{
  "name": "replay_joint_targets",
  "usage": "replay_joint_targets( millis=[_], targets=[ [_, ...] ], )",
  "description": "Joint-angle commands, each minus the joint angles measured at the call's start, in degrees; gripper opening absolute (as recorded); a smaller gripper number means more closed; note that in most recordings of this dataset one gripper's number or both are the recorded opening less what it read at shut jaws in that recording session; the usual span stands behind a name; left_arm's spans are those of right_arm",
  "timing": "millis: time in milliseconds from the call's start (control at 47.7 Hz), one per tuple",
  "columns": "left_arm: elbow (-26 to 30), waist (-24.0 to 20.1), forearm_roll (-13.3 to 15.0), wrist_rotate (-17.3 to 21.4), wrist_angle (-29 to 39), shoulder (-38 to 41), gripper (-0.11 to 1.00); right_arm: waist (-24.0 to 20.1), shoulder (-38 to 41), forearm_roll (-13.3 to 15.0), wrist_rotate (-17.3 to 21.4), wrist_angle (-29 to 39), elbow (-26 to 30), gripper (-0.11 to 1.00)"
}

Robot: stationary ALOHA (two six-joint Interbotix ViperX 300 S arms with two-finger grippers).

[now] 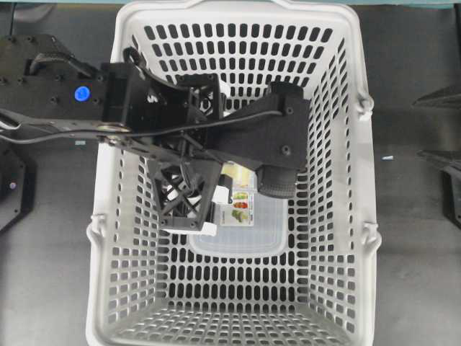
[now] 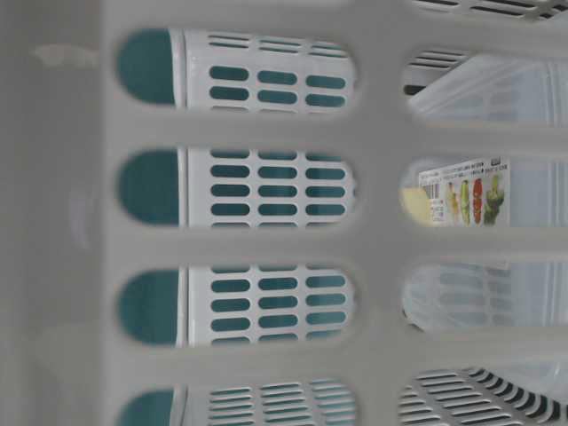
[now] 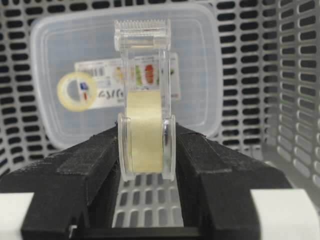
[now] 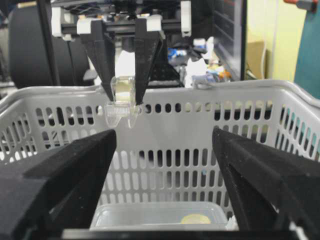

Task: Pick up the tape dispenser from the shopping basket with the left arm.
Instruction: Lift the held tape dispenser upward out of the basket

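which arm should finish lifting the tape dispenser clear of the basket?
Left. Its pincer already clamps the tape dispenser, held up near the shopping basket rim. The right pincer is open and empty outside the wall.

tape dispenser (image 3: 146, 100) between left arm fingers (image 3: 90, 170) | above clear box (image 3: 200, 65) | box in shopping basket (image 1: 338, 144)

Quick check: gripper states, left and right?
Left gripper: closed on the tape dispenser, lifted above the shopping basket floor.
Right gripper: open, holding nothing.
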State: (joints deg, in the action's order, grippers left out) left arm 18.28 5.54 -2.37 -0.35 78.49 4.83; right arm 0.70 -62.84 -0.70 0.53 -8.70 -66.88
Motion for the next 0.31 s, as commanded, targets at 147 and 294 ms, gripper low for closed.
replay_joint_targets(
  millis=[147,294],
  targets=[
    [0.5,0.0,-0.3,0.1,-0.2,-0.8,0.30,-0.1,0.4,-0.1,-0.1,-0.3,0.4,0.75],
    [0.5,-0.1,-0.2,0.2,-0.3,-0.6,0.30,-0.1,0.4,-0.2,-0.1,-0.3,0.4,0.75]
  ],
)
